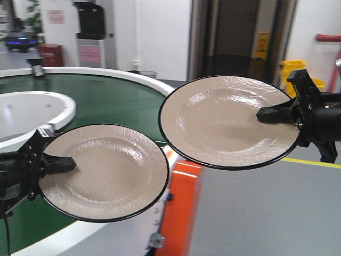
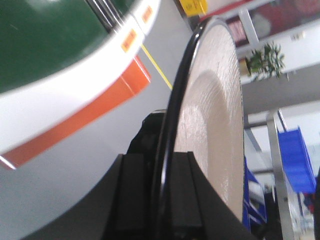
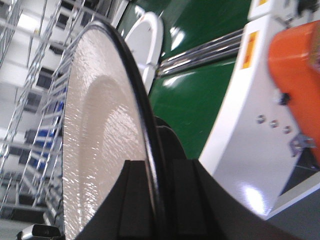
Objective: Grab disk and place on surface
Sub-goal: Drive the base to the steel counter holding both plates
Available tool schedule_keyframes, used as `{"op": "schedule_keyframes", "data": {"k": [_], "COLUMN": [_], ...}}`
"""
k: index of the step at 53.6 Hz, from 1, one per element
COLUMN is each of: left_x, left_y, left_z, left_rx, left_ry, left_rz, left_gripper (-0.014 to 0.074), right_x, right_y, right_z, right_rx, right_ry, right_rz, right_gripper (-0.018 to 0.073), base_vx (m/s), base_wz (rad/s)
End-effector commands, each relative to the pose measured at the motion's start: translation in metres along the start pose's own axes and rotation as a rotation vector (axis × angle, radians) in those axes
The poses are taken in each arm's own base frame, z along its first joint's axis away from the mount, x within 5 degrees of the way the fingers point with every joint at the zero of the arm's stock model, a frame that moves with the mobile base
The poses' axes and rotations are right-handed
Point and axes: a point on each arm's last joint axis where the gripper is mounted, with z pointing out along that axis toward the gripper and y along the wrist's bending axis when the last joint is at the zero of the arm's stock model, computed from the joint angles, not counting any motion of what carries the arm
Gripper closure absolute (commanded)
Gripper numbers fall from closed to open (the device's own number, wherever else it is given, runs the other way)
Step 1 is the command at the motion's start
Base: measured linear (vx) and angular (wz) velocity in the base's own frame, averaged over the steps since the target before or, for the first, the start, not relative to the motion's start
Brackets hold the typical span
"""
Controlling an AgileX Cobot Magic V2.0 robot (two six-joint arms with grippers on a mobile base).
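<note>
Two disks show, both beige plates with a black rim. The left disk is held tilted over the conveyor's edge, with my left gripper shut on its left rim. The right disk hangs higher, over the floor, and my right gripper is shut on its right rim. In the left wrist view the disk stands edge-on between the fingers of the left gripper. The right wrist view shows its disk clamped the same way in the right gripper. The surface is out of view.
A green ring-shaped conveyor belt with white rims lies under and behind the left disk. An orange panel is on its outer wall. Grey floor with a yellow line lies to the right, and a yellow bin stands beyond it.
</note>
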Motion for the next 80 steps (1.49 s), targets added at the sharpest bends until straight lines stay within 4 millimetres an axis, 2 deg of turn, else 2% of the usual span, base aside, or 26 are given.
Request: {"op": "schedule_keyframes", "data": {"k": [1, 32, 80], "left_x": [-0.0061, -0.0061, -0.0061], "left_y": [-0.0242, -0.0242, -0.0242], "left_z": [-0.0143, -0.0143, -0.0143], "left_rx": [0.097, 0.097, 0.097], "left_ry": [-0.058, -0.058, -0.058], "left_rz": [-0.049, -0.049, -0.048], "left_gripper": [0.0598, 0.0598, 0.0598], "right_x": [-0.0072, -0.0072, -0.0072], "right_y": [0.0303, 0.0304, 0.0304], "right_z": [-0.018, -0.018, -0.018], "right_rx": [-0.12, -0.12, -0.12], "right_ry": [-0.095, -0.095, -0.095], "right_rz": [0.021, 0.021, 0.021], "right_gripper": [0.0567, 0.0567, 0.0567], "base_vx": [-0.09, 0.0, 0.15], "base_wz": [-0.6, -0.57, -0.42]}}
